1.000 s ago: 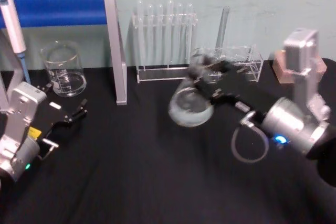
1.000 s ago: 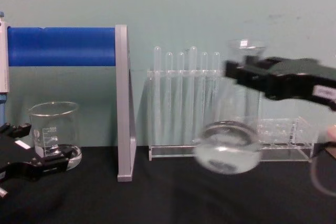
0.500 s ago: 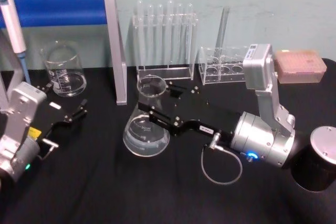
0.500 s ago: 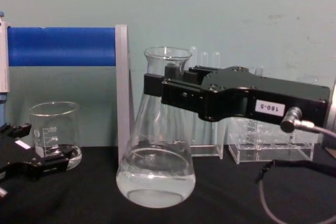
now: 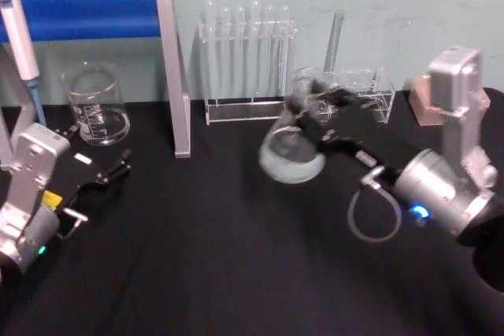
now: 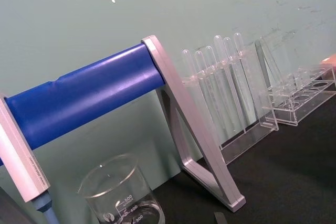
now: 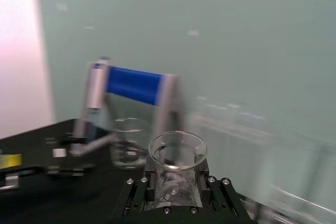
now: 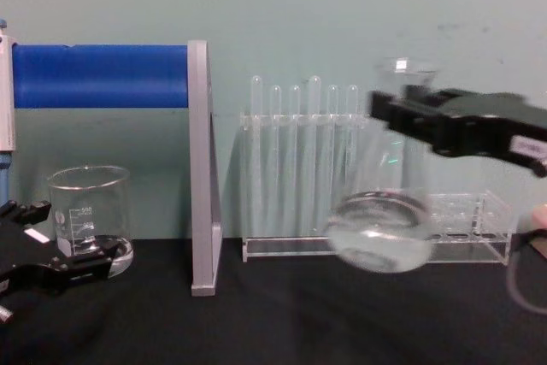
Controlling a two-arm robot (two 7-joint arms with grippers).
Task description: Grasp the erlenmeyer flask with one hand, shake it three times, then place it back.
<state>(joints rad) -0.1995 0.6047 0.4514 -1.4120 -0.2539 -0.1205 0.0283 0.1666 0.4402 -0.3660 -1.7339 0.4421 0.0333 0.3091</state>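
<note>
flask: up in the air, near the tube rack | right hand: pinching its thin neck | left hand: spread, parked far left | feel: smooth glass, likely slippery, breakable, bottom-heavy with water; hold neck firmly

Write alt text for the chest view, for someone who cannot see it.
The right gripper holds the erlenmeyer flask by its neck, tilted, with clear liquid in its base. A test tube rack stands behind it and a blue-barred stand to the left; the left gripper lies open at lower left, near a beaker.
</note>
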